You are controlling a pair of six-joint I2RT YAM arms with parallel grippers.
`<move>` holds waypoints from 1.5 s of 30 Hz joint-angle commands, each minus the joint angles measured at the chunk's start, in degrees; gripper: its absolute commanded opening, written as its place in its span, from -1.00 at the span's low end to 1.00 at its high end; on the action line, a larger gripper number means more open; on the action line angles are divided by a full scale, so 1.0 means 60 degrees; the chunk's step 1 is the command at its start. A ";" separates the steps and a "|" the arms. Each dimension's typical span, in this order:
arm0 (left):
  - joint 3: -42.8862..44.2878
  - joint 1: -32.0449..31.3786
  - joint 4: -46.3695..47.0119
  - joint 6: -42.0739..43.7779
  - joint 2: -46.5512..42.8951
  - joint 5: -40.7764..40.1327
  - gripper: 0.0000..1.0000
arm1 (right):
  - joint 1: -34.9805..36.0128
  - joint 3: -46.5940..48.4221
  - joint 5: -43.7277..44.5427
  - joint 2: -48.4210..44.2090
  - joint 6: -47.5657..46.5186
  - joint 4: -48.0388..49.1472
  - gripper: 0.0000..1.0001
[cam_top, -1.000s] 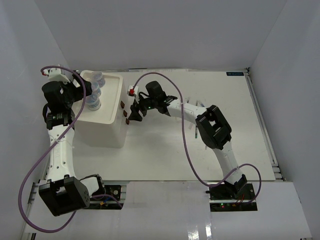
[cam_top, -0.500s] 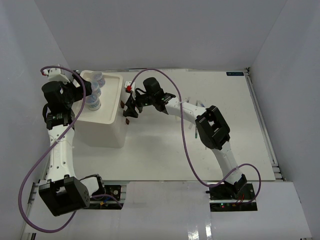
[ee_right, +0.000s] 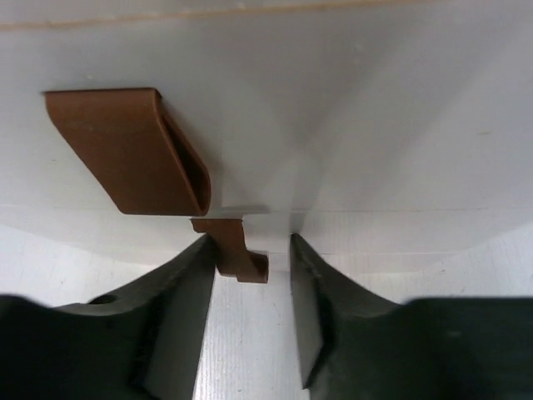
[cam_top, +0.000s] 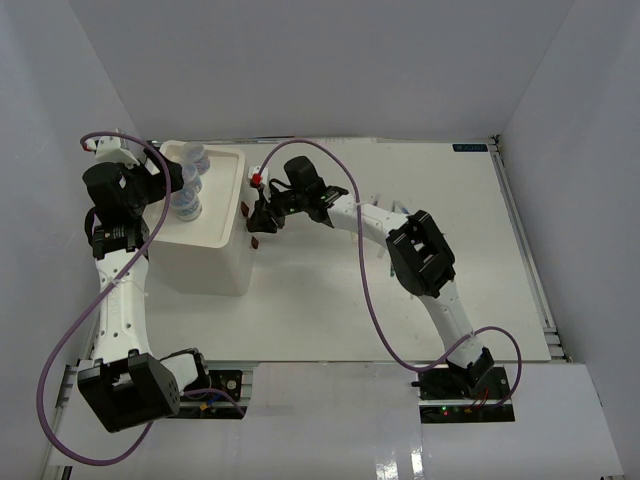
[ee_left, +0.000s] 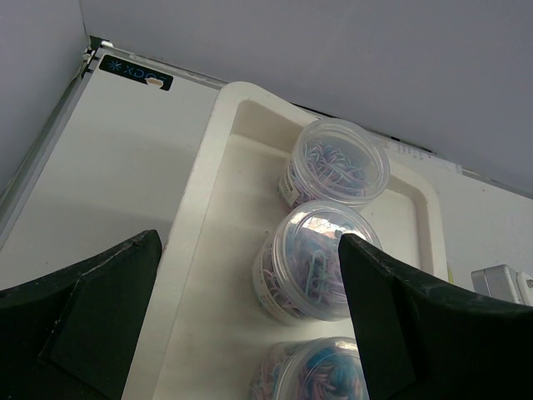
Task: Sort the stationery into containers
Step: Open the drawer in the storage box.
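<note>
The white box unit [cam_top: 218, 262] stands at the table's far left. Its top tray [ee_left: 204, 167] holds three clear jars of bluish clips [ee_left: 337, 162] [ee_left: 321, 258] [ee_left: 321, 371]. My left gripper [ee_left: 248, 250] hovers wide open over the tray, touching no jar. My right gripper [cam_top: 257, 222] is pressed up to the box's drawer front. In the right wrist view its jaws [ee_right: 248, 271] straddle a small brown knob [ee_right: 237, 250]. The left finger touches the knob and the right finger stands a gap away. A larger brown knob [ee_right: 125, 150] sits above it.
A thin greenish pen [cam_top: 387, 262] lies on the table, partly hidden by the right forearm. White walls close in the table on three sides. The purple cables [cam_top: 365, 290] loop over both arms.
My right gripper has slid left from just off the box to its drawer front, and its jaws have narrowed around a knob. The left arm has not moved.
</note>
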 commanded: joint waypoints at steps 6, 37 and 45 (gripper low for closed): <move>-0.0027 -0.0025 0.0050 -0.0166 -0.0245 0.0497 0.96 | 0.0266 0.0065 -0.0126 -0.0383 -0.0234 0.0521 -0.67; -0.0042 0.0048 0.0050 -0.0151 -0.0333 0.0351 0.96 | -0.1595 -0.4830 0.0314 -0.4397 -0.0512 0.0082 -0.71; -0.0042 0.0048 0.0050 -0.0093 -0.0450 0.0307 0.96 | -0.1770 -0.5546 0.1571 -0.5641 -0.0220 -0.0051 -0.07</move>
